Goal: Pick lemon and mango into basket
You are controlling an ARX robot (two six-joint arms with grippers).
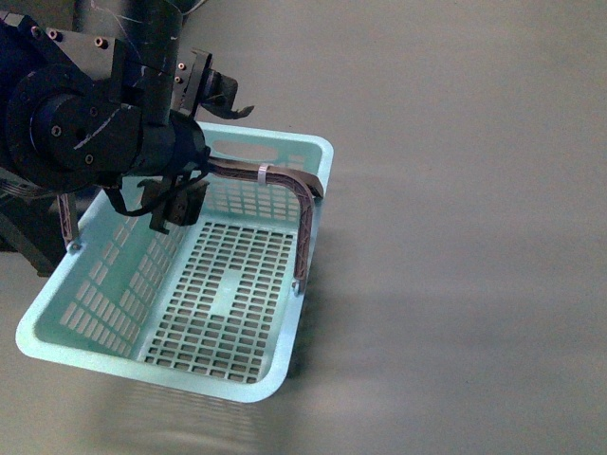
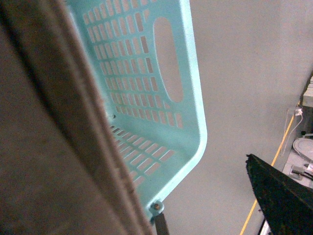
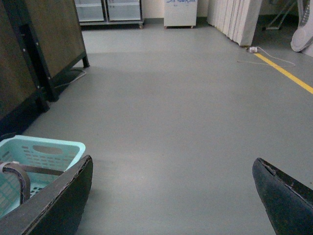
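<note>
The aqua basket [image 1: 237, 379] is empty and sits off the grey floor, with its shadow below it. Its brown handle [image 1: 285, 178], bound with a white tie, runs between the open fingers of my left gripper [image 1: 204, 169]. In the left wrist view the handle [image 2: 44, 127] fills the near side, the basket wall [image 2: 181, 117] lies beyond it, and one dark finger [image 2: 279, 196] shows. My right gripper [image 3: 171, 205] is open and empty over bare floor, with the basket [image 3: 44, 152] beside one finger. No lemon or mango is in view.
A dark wooden cabinet [image 3: 44, 44] stands to one side in the right wrist view. Glass-door fridges [image 3: 107, 10] and white panels [image 3: 234, 19] line the far wall. A yellow floor line [image 3: 286, 73] and a white cable [image 3: 264, 55] run nearby.
</note>
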